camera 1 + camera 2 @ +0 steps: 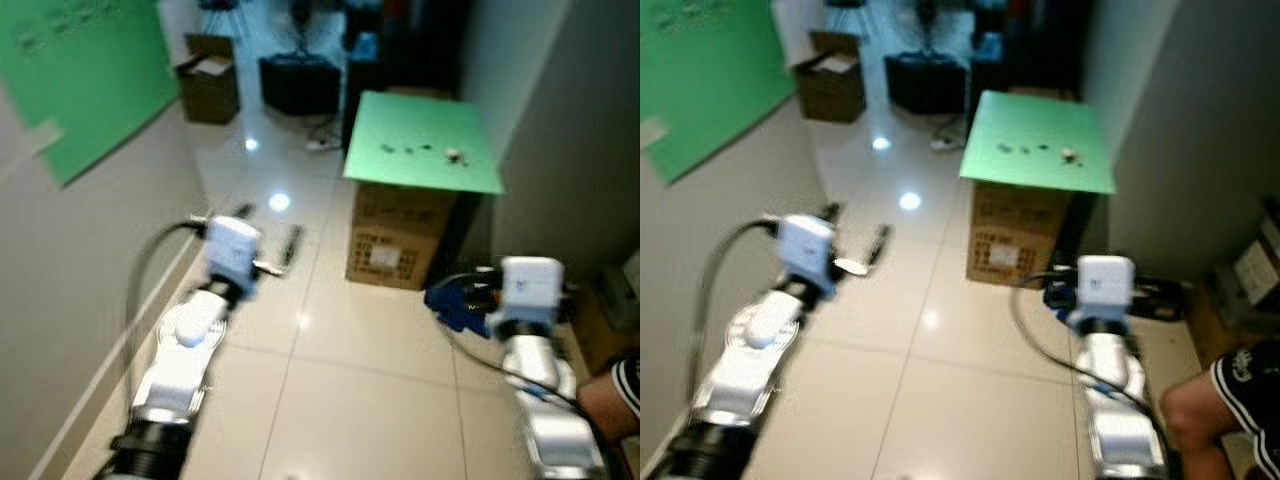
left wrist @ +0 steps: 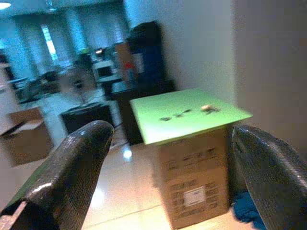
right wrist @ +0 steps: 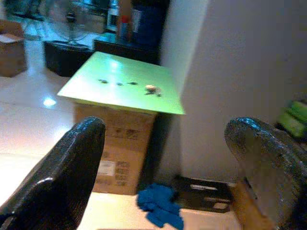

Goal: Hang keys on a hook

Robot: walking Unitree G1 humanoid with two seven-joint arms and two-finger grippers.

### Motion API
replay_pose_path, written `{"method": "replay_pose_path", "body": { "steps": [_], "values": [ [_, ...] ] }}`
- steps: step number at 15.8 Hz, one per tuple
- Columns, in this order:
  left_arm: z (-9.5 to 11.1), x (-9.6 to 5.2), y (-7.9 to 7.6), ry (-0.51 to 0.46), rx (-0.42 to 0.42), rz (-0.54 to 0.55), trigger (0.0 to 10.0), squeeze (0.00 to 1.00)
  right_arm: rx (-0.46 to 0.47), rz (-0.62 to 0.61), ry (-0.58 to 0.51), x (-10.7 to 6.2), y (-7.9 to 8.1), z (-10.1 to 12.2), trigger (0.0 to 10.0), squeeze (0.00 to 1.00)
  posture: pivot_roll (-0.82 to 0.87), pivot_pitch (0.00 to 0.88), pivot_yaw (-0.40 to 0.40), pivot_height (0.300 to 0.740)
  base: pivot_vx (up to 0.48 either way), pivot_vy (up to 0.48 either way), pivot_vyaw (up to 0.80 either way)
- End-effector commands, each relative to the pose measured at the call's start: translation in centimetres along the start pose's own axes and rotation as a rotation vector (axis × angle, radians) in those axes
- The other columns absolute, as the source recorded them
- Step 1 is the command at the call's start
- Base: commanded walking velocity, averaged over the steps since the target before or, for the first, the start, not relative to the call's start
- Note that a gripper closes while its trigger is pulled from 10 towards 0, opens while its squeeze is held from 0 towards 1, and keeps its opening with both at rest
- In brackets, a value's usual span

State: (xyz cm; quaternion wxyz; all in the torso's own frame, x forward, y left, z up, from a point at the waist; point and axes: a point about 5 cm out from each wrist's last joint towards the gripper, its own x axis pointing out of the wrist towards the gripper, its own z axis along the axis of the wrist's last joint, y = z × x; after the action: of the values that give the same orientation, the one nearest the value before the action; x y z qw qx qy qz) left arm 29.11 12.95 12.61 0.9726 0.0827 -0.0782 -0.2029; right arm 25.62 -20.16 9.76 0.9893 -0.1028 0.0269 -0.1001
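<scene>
Glossy pale tile floor [image 1: 330, 380] runs ahead down a corridor, with a grey wall on the robot's right and a white wall on its left carrying a big green sheet [image 1: 85, 85]. Straight ahead stands a cardboard box [image 1: 398, 235] topped by a green board [image 1: 420, 142], and on that board lie a few small dark bits and one paler cluster [image 3: 152, 89] that may be the keys, too blurred to be sure. Both silver arms are raised over the floor, well short of the box: the left gripper [image 2: 172, 158] has its two black fingers spread wide with nothing between them, and the right gripper [image 3: 165, 163] is likewise spread and holding nothing. A blue cloth [image 3: 160, 211] sits crumpled on the floor just beside the box. A person's knee [image 1: 1195, 415] shows at the right edge.
</scene>
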Motion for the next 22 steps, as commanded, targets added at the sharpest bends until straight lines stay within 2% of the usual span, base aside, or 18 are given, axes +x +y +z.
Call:
{"method": "replay_pose_path", "body": {
  "steps": [1,4,12,19,22],
  "values": [
    [0.2,-0.22,1.13,0.0,0.037,0.031,10.0,0.0,0.013,0.014,-0.019,0.24,0.65,0.65,10.0,0.0,-0.11,0.0,-0.017,0.74,0.337,0.0,-0.8],
    [0.08,-0.29,0.96,0.002,0.036,0.035,10.0,0.0,0.006,-0.007,-0.015,0.47,0.18,0.62,10.0,0.0,-0.11,0.0,-0.018,0.74,0.337,0.0,-0.8],
    [0.01,-0.22,0.85,0.007,0.038,0.034,10.0,0.0,-0.034,-0.011,-0.007,0.24,-0.1,0.38,10.0,0.0,-0.11,0.0,-0.012,0.74,0.338,0.0,0.0],
    [0.07,-0.18,1.05,0.007,0.046,0.035,10.0,0.0,-0.003,-0.029,0.018,0.46,-0.17,0.05,10.0,0.0,-0.1,0.0,-0.014,0.74,0.339,0.0,0.0],
    [0.09,-0.11,1.18,0.007,0.049,0.036,10.0,0.0,0.012,-0.044,0.03,0.58,-0.27,-0.09,10.0,0.0,-0.1,0.0,-0.013,0.74,0.34,0.0,-0.8]
  ]
}}
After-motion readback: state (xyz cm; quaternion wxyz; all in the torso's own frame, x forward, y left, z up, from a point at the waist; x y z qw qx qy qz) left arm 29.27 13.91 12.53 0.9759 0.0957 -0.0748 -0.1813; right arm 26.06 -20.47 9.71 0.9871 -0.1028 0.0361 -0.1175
